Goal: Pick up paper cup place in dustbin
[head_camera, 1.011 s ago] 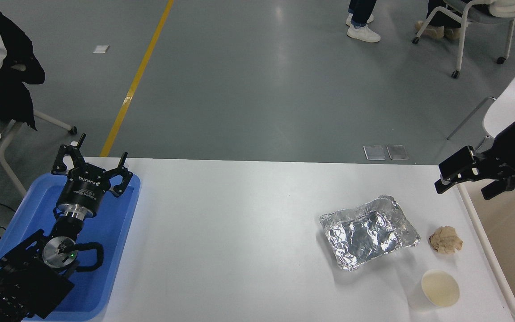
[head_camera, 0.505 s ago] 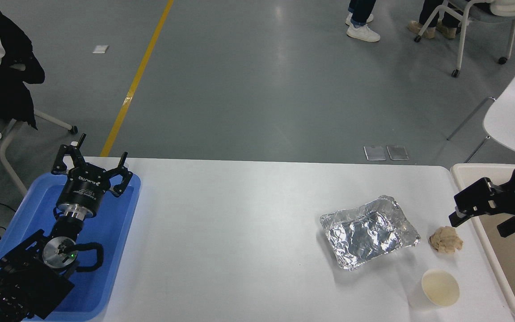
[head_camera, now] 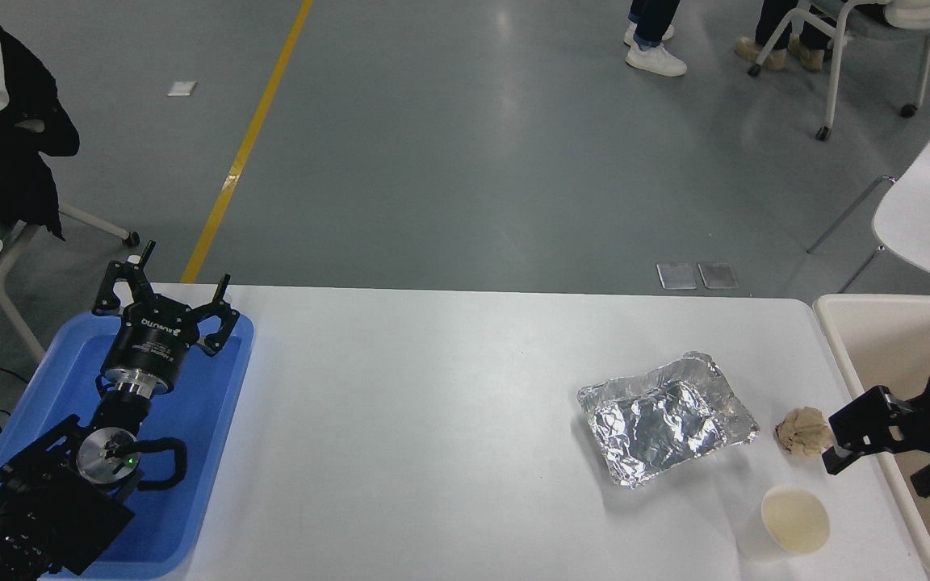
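Head view: one paper cup [head_camera: 794, 520] stands upright on the tabletop [head_camera: 449, 436], one dustbin [head_camera: 852, 363] beside it; right tool [head_camera: 877, 452] (spread open, empty) hovers between them.

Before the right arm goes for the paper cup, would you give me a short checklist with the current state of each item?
1. Paper cup upright, mouth up, on the table: ok.
2. Space around the cup: ok; the crumpled paper ball and foil tray lie apart from it.
3. Right gripper lined up over the cup: not ok; it hangs at the table's right edge, beside the paper ball.
4. Right gripper open for the grasp: ok.
5. Dustbin open to receive: ok; the visible part looks empty.
6. Left gripper out of the way: ok; parked over the blue tray.
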